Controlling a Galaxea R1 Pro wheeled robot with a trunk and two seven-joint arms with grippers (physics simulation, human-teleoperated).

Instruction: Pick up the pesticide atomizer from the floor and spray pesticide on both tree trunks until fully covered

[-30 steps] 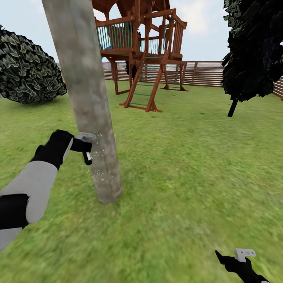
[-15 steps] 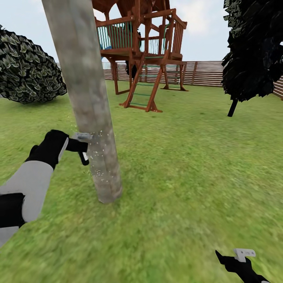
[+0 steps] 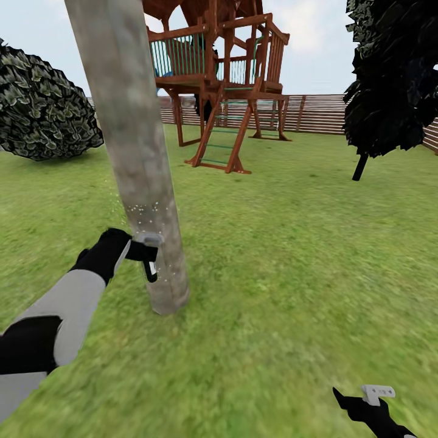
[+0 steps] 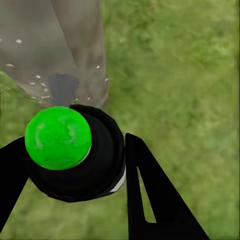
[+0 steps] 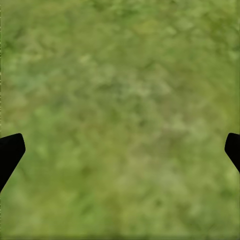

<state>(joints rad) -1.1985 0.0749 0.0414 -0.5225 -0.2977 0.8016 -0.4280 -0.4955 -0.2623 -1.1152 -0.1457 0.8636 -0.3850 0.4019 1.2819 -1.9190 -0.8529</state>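
While I've got the nozzle this close, head view first: my left gripper [image 3: 148, 258] is pinched on the pesticide atomizer [image 3: 150, 268], held right against the low part of the tree trunk [image 3: 135, 152], just above the grass [image 3: 292, 255]; white droplets [image 3: 143, 210] speckle the bark above it; I'd judge a slow sweep up and round the trunk would cover it best, nozzle kept square to the bark; the right gripper [image 3: 365, 396] hangs low, well apart from the trunk.

Left wrist view: both fingers clamp the bottle's dark body, bright green cap facing the camera; a small white mark shows, no readable writing or brand.

Right wrist view: fingertips [image 5: 11, 152] spread wide over grass, holding nothing.
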